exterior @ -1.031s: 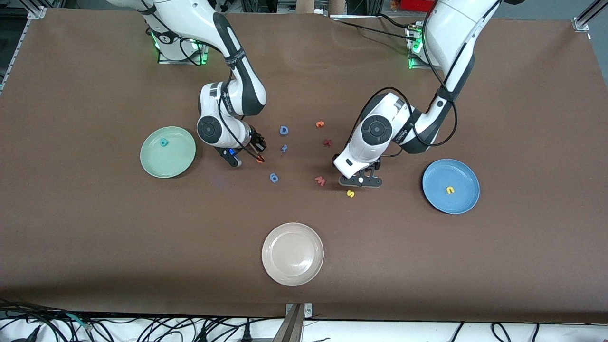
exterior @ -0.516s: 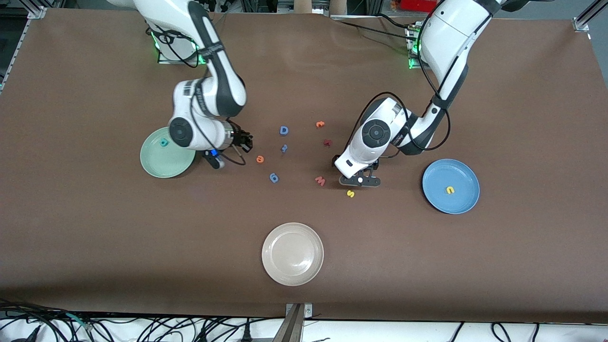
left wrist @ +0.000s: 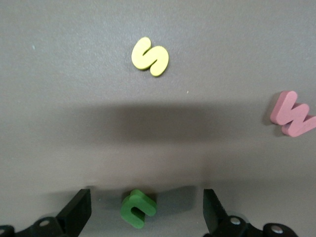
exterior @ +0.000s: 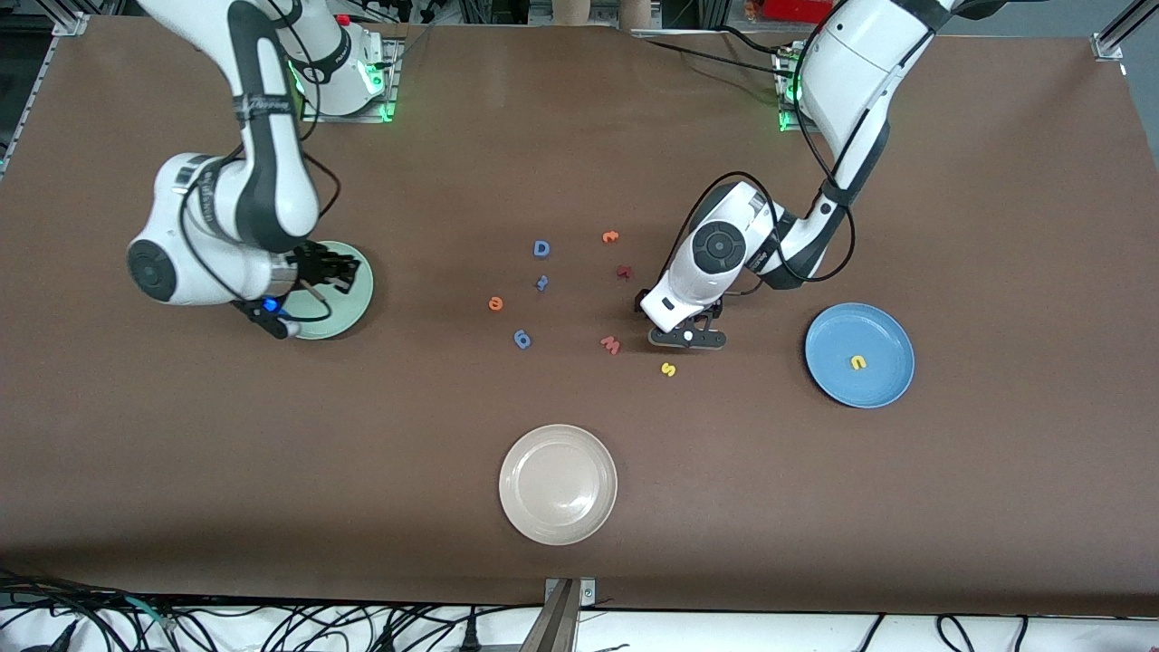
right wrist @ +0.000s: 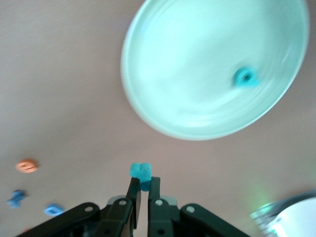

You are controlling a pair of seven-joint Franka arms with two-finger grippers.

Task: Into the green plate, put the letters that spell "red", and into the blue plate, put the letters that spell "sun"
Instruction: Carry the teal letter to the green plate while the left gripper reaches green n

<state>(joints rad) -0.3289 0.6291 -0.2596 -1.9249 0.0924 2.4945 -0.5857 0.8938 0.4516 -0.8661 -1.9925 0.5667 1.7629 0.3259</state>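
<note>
Over the green plate's (exterior: 349, 308) rim, the right gripper (right wrist: 143, 190) pinches a teal letter (right wrist: 140, 172); the left gripper (left wrist: 143, 210) (fingers spread wide) straddles the n (left wrist: 138, 208), bare table all around.

glossy white arm shells, dark grey joint bands, looping black cables, black jaws, green base lights

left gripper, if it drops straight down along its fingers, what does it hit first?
Probably the green n: it lies on the table between the open fingers of the left gripper. The yellow s and pink w sit outside that line. Height above the table is small.
</note>
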